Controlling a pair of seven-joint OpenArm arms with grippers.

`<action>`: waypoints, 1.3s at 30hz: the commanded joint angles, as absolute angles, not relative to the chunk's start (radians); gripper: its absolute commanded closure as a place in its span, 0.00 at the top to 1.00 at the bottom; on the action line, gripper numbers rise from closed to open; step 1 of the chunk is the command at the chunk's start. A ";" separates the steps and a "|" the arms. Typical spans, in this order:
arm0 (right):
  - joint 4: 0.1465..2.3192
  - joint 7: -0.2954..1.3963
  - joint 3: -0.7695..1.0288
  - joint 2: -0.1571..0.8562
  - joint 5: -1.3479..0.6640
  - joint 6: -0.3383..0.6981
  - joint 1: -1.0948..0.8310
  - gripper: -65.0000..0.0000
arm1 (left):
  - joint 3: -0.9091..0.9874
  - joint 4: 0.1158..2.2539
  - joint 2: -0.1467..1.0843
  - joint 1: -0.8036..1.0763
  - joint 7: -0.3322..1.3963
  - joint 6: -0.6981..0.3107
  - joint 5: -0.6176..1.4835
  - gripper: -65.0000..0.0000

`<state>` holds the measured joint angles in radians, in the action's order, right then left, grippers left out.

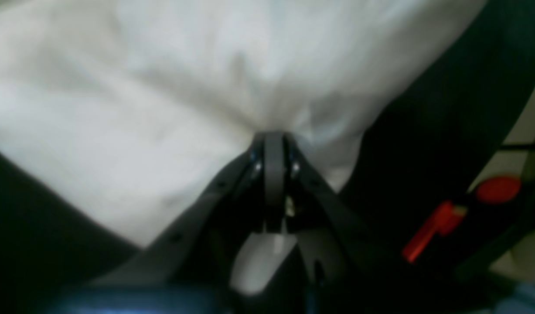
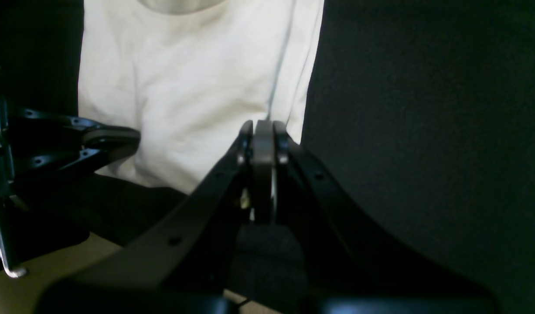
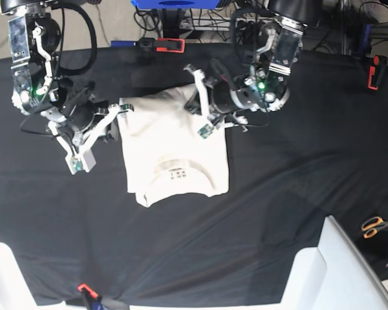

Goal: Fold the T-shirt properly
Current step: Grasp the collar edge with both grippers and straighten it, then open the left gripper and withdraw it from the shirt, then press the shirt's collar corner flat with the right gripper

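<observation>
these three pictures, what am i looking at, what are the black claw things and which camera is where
It is a robot with two arms working over a black cloth-covered table. The wide picture looks down from above. The other two come from small cameras mounted on each wrist, so each looks along its own claw.

The claws are grippers. The left gripper is the one on the right of the overhead picture, and its jaws are shut on a pinch of the T-shirt, with the fabric bunching up where it is gripped. The right gripper sits at the shirt's opposite edge, jaws also shut on its hem.

The cream T-shirt lies partly folded, sleeves tucked in, collar towards the bottom of the overhead picture. Off to the side lies a pair of scissors, and red clamps hold the cloth at the table edges.
</observation>
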<state>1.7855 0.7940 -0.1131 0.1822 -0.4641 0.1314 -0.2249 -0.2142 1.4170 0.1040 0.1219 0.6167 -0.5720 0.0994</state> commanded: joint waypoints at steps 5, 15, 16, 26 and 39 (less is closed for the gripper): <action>1.804 0.779 -0.116 0.186 -0.476 0.137 -0.219 0.00 | -0.213 1.471 0.104 0.110 0.616 -0.568 0.105 0.00; 1.810 0.779 -0.174 0.183 -0.478 0.140 -0.213 0.00 | -0.045 1.732 0.163 0.165 0.656 -0.568 0.099 0.00; 1.810 0.779 -0.203 0.185 -0.478 0.140 -0.211 0.00 | 0.012 1.748 0.182 0.176 0.673 -0.568 0.099 0.00; 1.718 0.774 -0.417 0.162 -0.478 0.137 -0.131 0.00 | 0.360 1.755 0.383 0.326 0.676 -0.568 0.097 0.00; 1.435 0.595 -0.426 0.156 -0.478 0.140 -0.105 0.00 | 0.444 1.728 0.392 0.369 0.674 -0.568 0.097 0.00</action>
